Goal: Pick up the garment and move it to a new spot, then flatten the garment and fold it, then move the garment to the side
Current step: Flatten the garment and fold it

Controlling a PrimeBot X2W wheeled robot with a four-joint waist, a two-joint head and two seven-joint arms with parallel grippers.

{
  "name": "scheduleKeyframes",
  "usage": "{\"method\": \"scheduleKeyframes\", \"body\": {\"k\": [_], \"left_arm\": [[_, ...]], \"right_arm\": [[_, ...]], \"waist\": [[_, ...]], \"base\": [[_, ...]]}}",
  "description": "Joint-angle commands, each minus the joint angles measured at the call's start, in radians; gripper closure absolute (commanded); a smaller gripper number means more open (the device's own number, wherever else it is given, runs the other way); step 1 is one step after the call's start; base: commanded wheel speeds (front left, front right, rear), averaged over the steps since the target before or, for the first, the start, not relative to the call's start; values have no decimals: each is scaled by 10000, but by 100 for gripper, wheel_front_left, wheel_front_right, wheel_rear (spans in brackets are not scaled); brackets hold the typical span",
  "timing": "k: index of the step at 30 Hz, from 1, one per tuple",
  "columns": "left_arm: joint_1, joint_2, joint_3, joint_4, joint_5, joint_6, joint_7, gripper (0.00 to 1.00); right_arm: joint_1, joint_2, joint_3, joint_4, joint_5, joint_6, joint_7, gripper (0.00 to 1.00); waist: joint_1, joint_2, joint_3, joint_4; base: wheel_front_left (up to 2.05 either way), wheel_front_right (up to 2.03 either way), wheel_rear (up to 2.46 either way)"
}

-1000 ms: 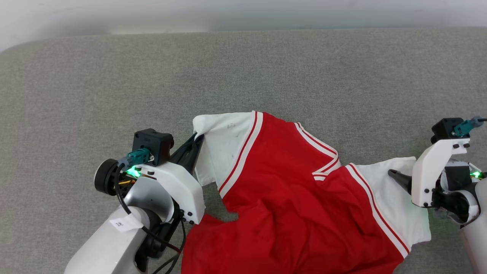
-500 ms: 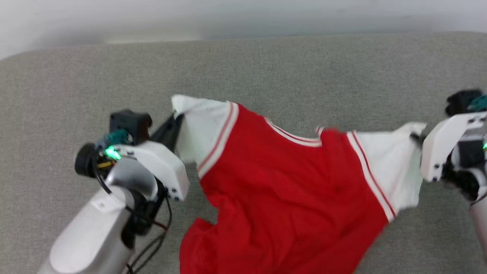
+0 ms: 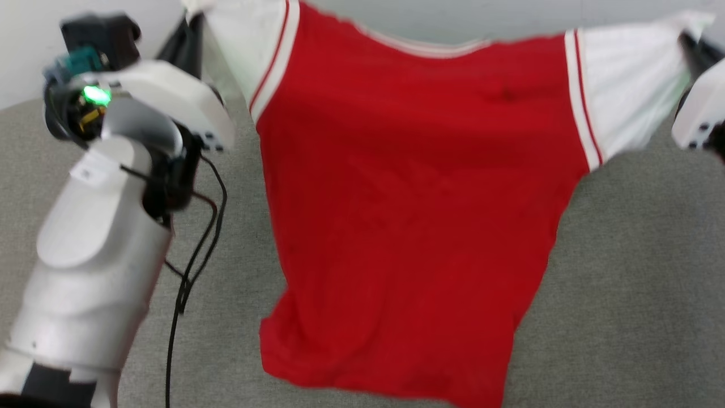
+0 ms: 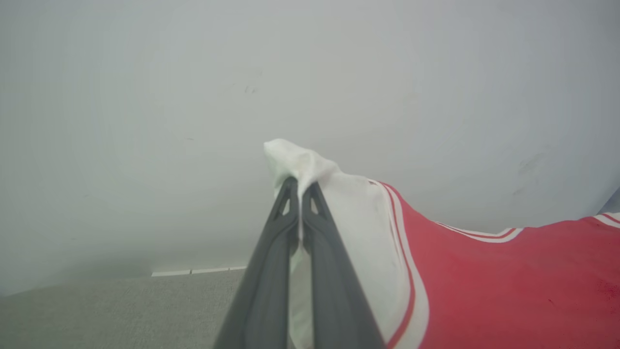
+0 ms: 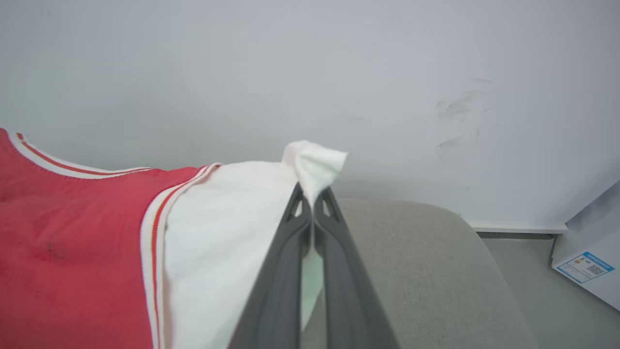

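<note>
Plain red garment (image 3: 408, 215) body; white sleeves edged with red-and-white striped trim. Dark grey fingers (image 4: 271, 261). Speckled grey woven worktop (image 3: 634, 272). Pale grey-white wall (image 4: 145, 97). White arm shell (image 3: 96, 272) with green light (image 3: 95, 95); black cable (image 3: 187, 272).

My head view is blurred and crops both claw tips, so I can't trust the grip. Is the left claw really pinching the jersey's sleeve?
Observer: Yes. Left wrist view: the left claw is shut on the white sleeve tip of the jersey, cloth poking past it.
Operator: And the right?
Observer: The right claw is shut on the other white sleeve at its corner.
Operator: Anything off that side?
Observer: A white box with a blue label stands beyond the edge of the grey cushion.
</note>
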Motion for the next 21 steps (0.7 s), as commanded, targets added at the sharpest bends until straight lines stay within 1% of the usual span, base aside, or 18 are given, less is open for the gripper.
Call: {"method": "scheduleKeyframes", "body": {"k": [1, 6, 12, 16, 21], "left_arm": [[-335, -50, 89, 267, 18, -60, -144, 100], [-2167, -138, 400, 1662, 51, -286, -679, 100], [-4330, 189, 575, 2898, 340, -512, -1216, 100], [-5508, 400, 755, 3337, 343, -686, -1454, 100], [-6630, 662, 891, 3472, 401, -775, -1572, 100]], "right_arm": [[-339, 49, -19, 20, -119, -7, -142, 100], [-1795, 74, -74, 237, -280, -7, -640, 100], [-3695, 86, -119, 525, -522, -7, -1328, 100], [-4903, 31, -121, 699, -491, -7, -1704, 100], [-6254, -35, -95, 791, -315, -7, -1916, 100]], "waist": [[0, 0, 71, -3], [0, 0, 492, -75], [0, 0, 1124, -209], [0, 0, 1665, -261], [0, 0, 2531, -304]], "base": [[0, 0, 0], [0, 0, 0], [0, 0, 0], [0, 0, 0], [0, 0, 0]]}}
